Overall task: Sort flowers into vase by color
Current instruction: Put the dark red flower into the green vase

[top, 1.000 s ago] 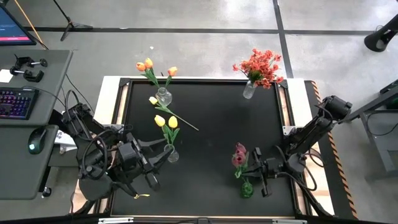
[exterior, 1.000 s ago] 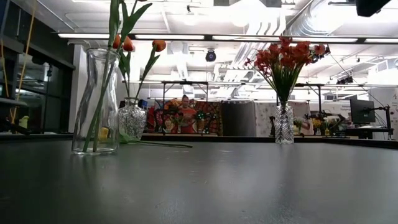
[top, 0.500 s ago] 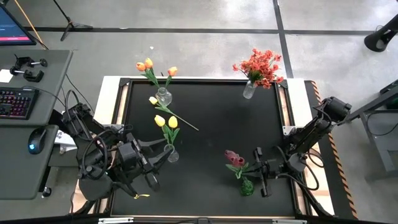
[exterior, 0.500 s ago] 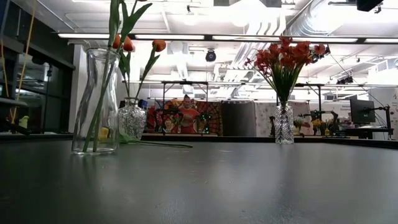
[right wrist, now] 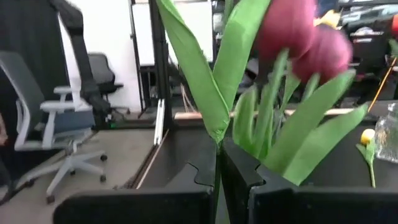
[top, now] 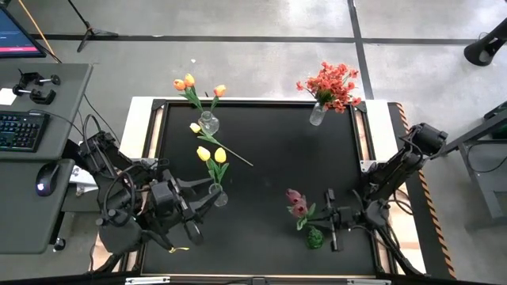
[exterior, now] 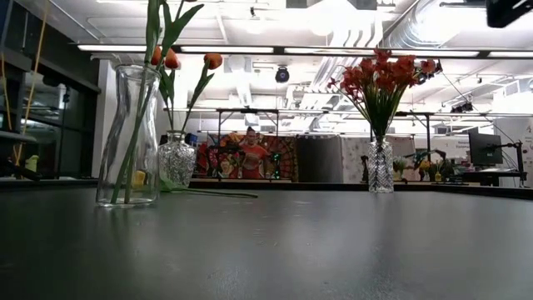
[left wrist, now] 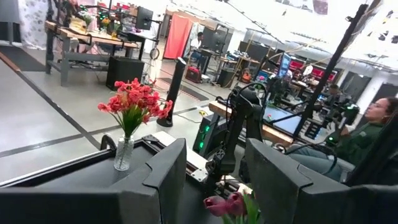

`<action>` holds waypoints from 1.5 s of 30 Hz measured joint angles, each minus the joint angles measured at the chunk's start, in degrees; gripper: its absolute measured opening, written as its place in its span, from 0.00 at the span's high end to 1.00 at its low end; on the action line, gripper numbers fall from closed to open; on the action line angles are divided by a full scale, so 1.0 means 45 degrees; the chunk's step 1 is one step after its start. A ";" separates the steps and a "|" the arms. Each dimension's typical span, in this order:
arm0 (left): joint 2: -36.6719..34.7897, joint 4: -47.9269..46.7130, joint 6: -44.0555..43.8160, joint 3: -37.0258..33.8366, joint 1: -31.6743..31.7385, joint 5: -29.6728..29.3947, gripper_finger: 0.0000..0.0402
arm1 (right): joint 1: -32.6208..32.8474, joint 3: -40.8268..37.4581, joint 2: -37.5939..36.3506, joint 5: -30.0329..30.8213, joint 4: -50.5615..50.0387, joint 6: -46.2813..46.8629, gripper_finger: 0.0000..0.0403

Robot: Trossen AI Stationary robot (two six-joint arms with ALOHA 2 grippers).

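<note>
Black table under us | right gripper clamped on pink tulips over green vase, near right | left gripper partly open, empty, beside yellow tulips | loose yellow tulip mid-table | far: orange tulips left, red sprays right

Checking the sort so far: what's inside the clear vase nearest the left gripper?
The vase holds green stems topped by two yellow tulips. Through the glass in the low view, stems and a yellow tulip head show. Whether it holds water cannot be told.
</note>
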 joint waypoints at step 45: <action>0.0000 0.0468 0.0654 -0.0002 0.0008 0.0235 0.62 | 0.1961 -0.0005 0.0019 0.3239 -0.2714 0.1307 1.00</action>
